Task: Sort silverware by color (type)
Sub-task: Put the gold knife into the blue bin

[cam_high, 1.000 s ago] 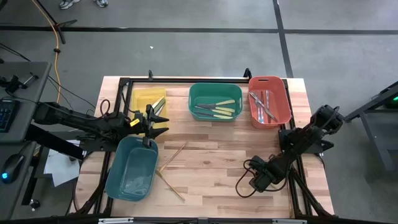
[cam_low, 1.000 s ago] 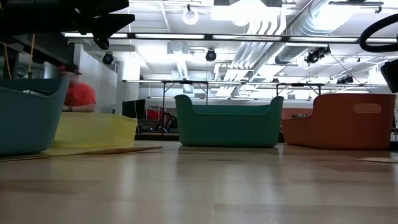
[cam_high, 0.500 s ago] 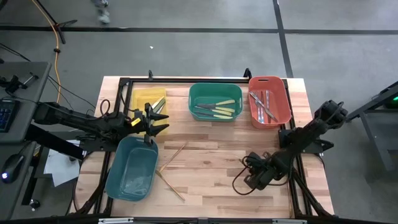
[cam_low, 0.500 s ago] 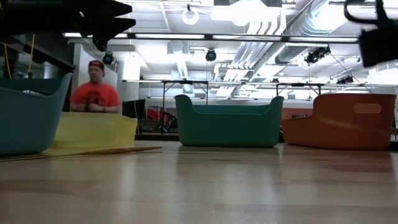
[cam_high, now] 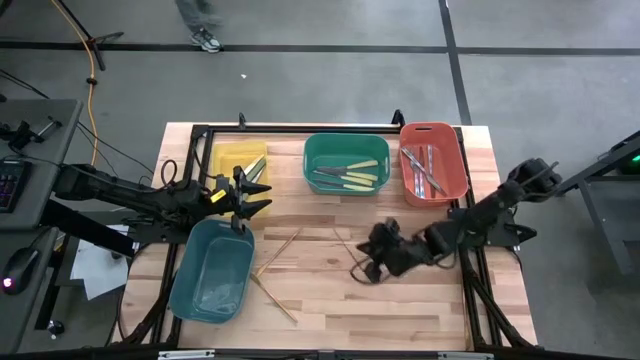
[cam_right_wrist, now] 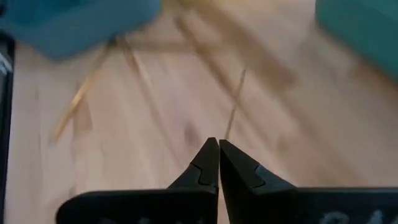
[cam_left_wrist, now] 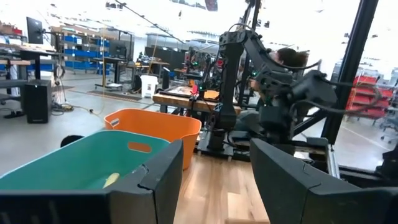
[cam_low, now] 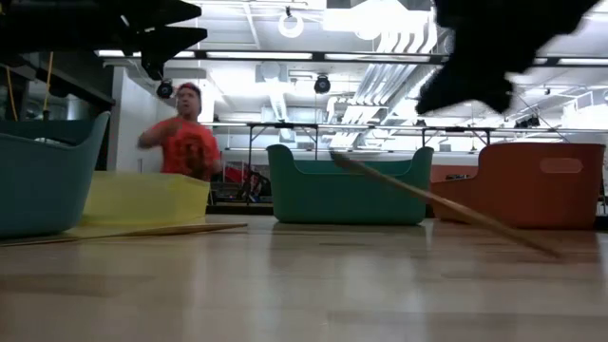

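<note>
My right gripper [cam_high: 362,268] hangs over the table's middle right, slanting down toward the far left. It is shut, with a thin tan wooden utensil [cam_right_wrist: 234,102] in the air below it. In the low view this utensil [cam_low: 437,195] slants, far end raised. Two more wooden utensils [cam_high: 280,250] [cam_high: 272,295] lie flat on the table by the teal bin [cam_high: 212,270]. Other silverware lies in the yellow bin [cam_high: 232,160], green bin [cam_high: 346,163] and red bin [cam_high: 433,162]. My left gripper [cam_high: 262,195] waits open between the yellow and teal bins. My right gripper has the wooden utensil below its shut fingertips [cam_right_wrist: 222,149], which come slanting down from the middle of the table's right side. The utensil's shaft [cam_right_wrist: 230,121] shows ahead of the fingers, roughly along them. A gap shows between the fingers and the utensil. The utensil is tilted, with its far end [cam_low: 337,155] up.
The four bins stand along the far edge and the left side. Bare wood lies between them and the near edge. A black frame rail [cam_high: 480,290] runs along the table's right side. A person [cam_low: 182,142] moves in the room beyond.
My right gripper has gone toward the table's left and far edges and risen. It has tipped from pointing steeply down to a slant. The wooden utensil has come up off the table and now shows tilted in the low view. The person behind has walked toward the right.
</note>
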You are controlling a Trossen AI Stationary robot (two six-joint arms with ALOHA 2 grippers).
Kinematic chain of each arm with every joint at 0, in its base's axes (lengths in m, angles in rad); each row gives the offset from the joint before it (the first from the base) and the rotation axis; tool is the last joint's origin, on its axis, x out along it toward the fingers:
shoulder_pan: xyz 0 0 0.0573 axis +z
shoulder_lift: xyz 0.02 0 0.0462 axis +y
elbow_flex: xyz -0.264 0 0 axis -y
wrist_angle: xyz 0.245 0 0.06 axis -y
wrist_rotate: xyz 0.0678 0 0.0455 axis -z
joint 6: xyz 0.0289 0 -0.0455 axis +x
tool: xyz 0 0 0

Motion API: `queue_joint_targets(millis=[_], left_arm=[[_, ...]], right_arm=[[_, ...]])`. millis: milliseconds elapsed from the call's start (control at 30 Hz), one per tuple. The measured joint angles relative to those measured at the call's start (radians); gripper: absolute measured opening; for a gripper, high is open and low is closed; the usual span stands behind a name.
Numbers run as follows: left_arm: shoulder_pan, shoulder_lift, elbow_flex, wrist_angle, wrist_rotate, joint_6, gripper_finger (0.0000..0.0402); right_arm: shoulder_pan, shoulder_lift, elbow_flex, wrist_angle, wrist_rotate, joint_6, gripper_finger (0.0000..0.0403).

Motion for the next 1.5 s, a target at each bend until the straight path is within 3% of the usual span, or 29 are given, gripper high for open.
queue_joint_targets(millis=[167, 367, 667, 1100, 1267, 1500], left_arm=[[0.0, 0.0, 0.0, 0.002, 0.0, -0.017, 0.0177], [0.0, 0.007, 0.0, -0.007, 0.0, -0.017, 0.0177], [0.0, 0.014, 0.0, -0.006, 0.0, -0.018, 0.0177], [0.0, 0.014, 0.0, -0.007, 0.0, -0.019, 0.0177], [0.0, 0.014, 0.0, -0.009, 0.0, -0.034, 0.0177], [0.0, 0.014, 0.0, -0.011, 0.0, -0.036, 0.0177]], right_arm=[[-0.131, 0.001, 0.001, 0.188, -0.062, -0.235, 0.0001], [-0.211, 0.001, 0.001, 0.172, -0.188, -0.268, 0.0], [-0.207, 0.002, 0.001, 0.188, -0.25, -0.277, 0.0], [-0.16, 0.059, 0.002, 0.362, -0.294, -0.322, 0.0003], [-0.159, 0.103, 0.002, 0.36, -0.294, -0.322, 0.0047], [-0.132, 0.15, 0.01, 0.362, -0.296, -0.314, 0.0164]])
